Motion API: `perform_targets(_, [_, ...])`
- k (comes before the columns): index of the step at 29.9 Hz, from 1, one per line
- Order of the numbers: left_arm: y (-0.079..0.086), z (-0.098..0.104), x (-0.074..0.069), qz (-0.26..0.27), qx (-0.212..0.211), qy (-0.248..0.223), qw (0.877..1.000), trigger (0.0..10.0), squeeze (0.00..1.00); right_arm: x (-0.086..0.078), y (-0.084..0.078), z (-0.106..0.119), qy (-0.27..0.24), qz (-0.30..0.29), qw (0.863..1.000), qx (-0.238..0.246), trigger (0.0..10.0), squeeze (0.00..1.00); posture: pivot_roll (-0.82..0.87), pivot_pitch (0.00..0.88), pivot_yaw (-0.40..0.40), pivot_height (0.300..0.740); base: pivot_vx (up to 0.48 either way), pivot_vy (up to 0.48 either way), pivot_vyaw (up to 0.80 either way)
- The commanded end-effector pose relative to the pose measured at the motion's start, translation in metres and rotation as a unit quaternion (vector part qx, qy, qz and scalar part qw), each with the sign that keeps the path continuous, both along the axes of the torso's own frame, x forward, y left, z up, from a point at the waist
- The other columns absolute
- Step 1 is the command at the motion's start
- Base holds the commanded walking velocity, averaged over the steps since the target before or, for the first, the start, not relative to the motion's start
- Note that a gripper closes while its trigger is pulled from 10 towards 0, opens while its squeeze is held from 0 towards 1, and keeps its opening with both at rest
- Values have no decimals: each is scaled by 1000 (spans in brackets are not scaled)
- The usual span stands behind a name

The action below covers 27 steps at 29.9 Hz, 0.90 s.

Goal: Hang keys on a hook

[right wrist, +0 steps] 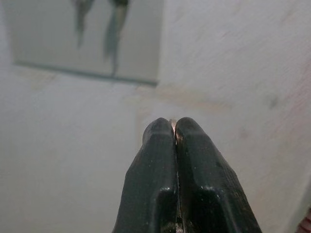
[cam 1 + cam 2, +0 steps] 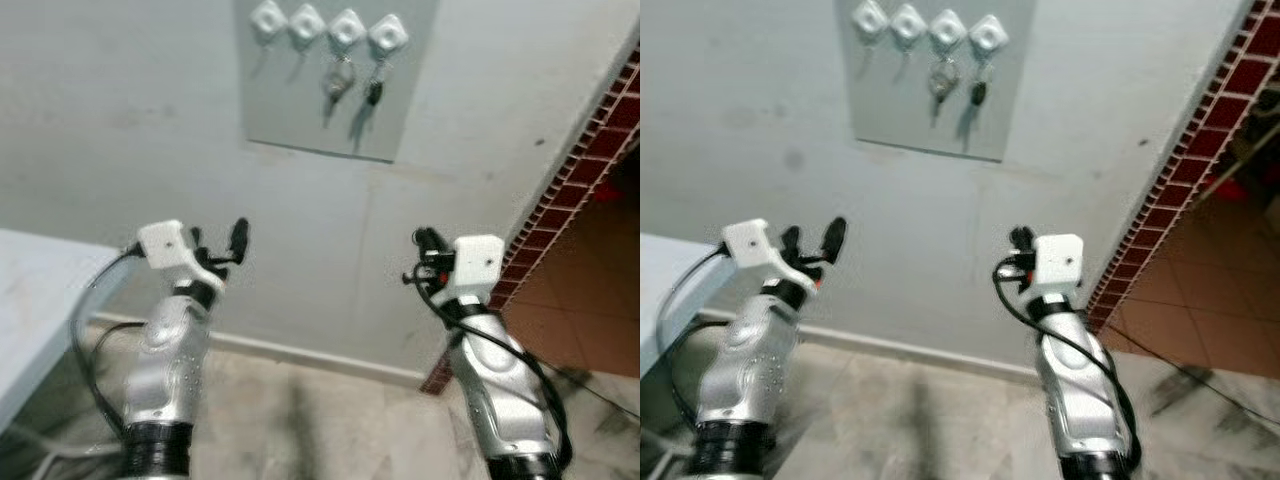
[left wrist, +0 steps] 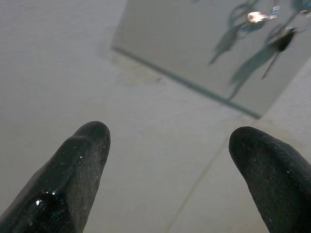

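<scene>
1. A grey board (image 2: 335,75) is fixed on the wall (image 2: 120,120), and four white hooks (image 2: 328,25) run in a row across the board
2. Silver keys (image 2: 338,80) hang from the third hook from the left, and a dark key (image 2: 374,93) hangs from the fourth, nearest the board's right edge; both cast long shadows down toward its bottom edge
3. The two hooks nearer the board's left edge carry nothing that can be made out
4. The left gripper (image 2: 222,245) is raised in front of the wall, well below the board's bottom left corner; its fingers (image 3: 77,165) are spread wide apart with nothing between them
5. The right gripper (image 2: 428,243) is raised below the board's bottom right corner, apart from it; its fingers (image 1: 194,165) are pressed tight together, and a tiny pale sliver shows at their tips, too small to tell what it is
6. A pale table (image 2: 40,300) stands against the wall at the robot's left, its near edge beside the left arm
7. At the right, a red tiled strip (image 2: 585,160) runs up the wall's edge, with a reddish floor (image 2: 590,320) beyond it
</scene>
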State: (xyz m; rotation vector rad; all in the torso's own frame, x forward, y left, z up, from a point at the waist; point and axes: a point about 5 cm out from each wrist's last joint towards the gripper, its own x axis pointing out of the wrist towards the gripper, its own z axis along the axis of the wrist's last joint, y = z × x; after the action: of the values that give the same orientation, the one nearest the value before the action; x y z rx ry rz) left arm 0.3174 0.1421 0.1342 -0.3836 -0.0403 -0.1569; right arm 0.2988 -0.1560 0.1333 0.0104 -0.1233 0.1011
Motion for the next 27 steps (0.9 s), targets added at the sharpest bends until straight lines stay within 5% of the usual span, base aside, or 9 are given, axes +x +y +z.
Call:
perform_targets(1, [10,3,0,12,4,-4,1000,10000,0,1,8,8,-16,10,1000,6,10000,0,13,5,-34,740,401,0,0])
perform_targets(22, [8,3,0,8,4,-7,1000,10000,0,0,11,7,-15,15,1000,7,10000,0,15,0,-35,740,391,0,0])
perform_targets(27, [7,3,0,10,6,-3,1000,10000,0,0,11,7,-14,16,1000,7,10000,0,16,0,-35,740,0,0,0])
